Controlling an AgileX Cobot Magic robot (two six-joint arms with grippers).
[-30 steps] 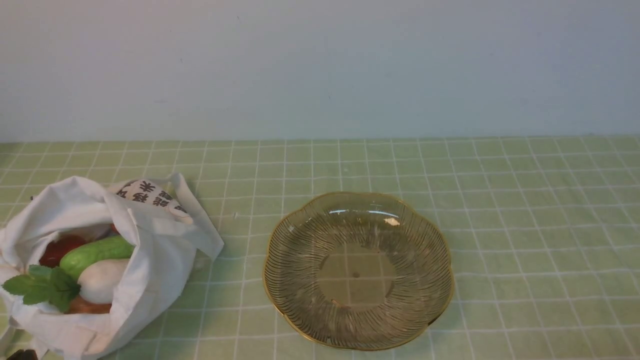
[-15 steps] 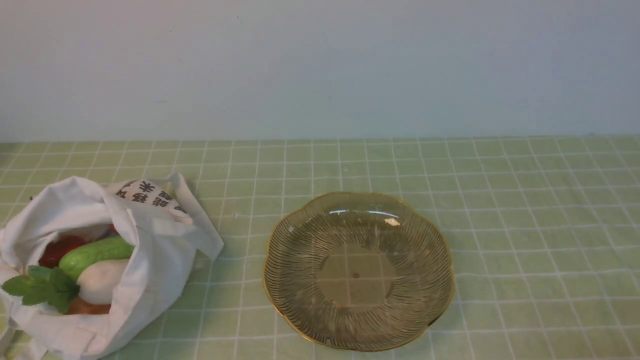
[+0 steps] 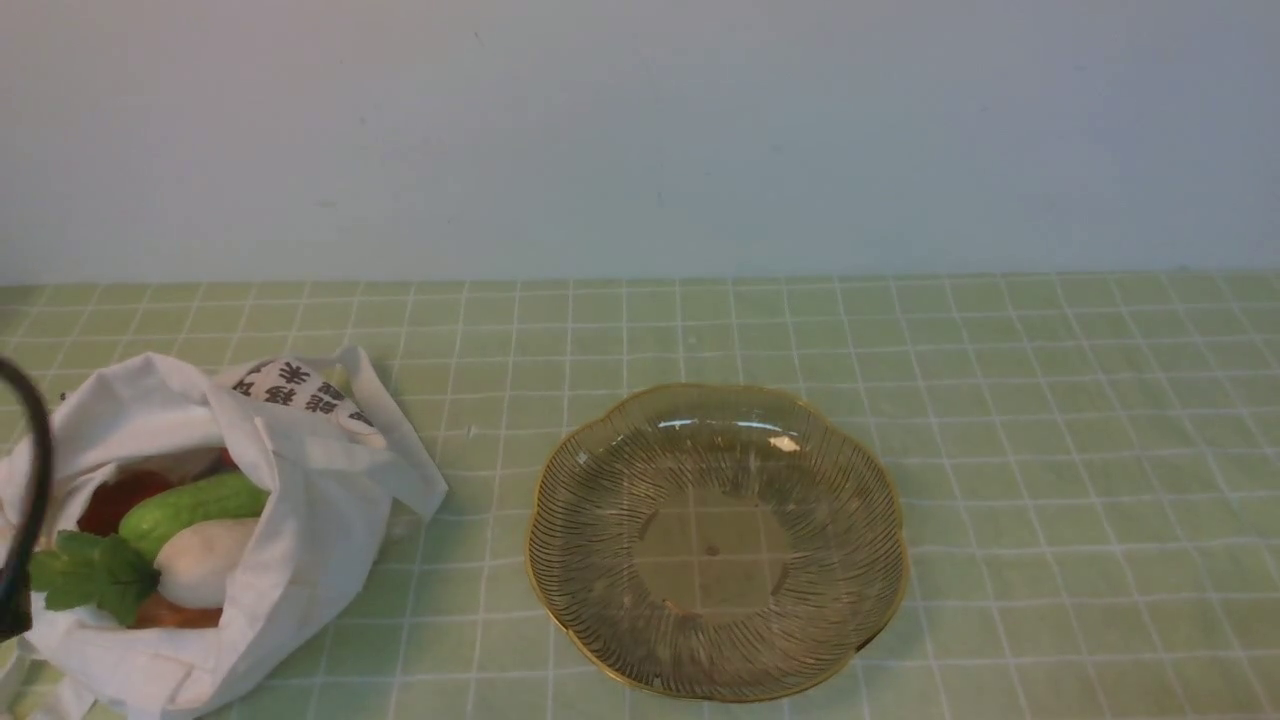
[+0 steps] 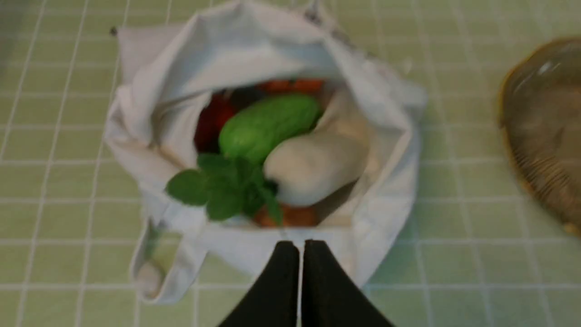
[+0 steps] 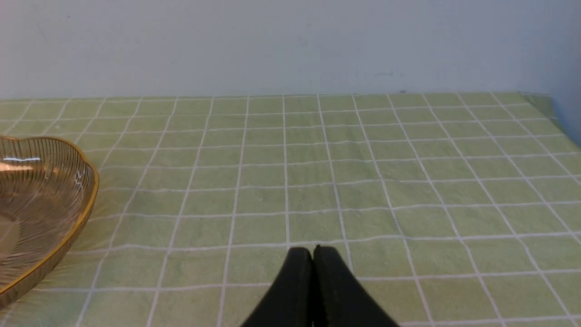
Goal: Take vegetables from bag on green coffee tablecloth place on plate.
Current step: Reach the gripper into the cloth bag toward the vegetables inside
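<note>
**Front view.** A soft white cloth tote bag [image 3: 300, 520] with black characters on one patch lay at the left of the pale green tablecloth with a white grid [image 3: 1050, 450], its mouth open toward the camera. All the vegetables were inside it. A green cucumber [image 3: 195, 505] lay across the opening. A smooth white oblong radish [image 3: 205, 560] lay just beside it, its dark green leaves [image 3: 90, 580] spilling toward the bag's lip. A red vegetable [image 3: 115, 500] sat behind the cucumber and an orange-brown vegetable [image 3: 175, 615] under the radish. The round translucent olive-amber glass plate with a scalloped gold rim [image 3: 600, 470] stood at centre, right of the bag and apart from it. A thin dark curved part [image 3: 40, 470] crossed the left edge in front of the bag.

**Left wrist view.** The picture was slightly blurred. The left gripper [image 4: 300, 247] had its black fingers pressed together and gripped nothing. It hung over the bag's near lip. Contact with the cloth could not be determined.

**Right wrist view.** The right gripper [image 5: 312, 252] had its fingers closed together and gripped nothing. It was over bare tablecloth, well apart from the plate.
</note>
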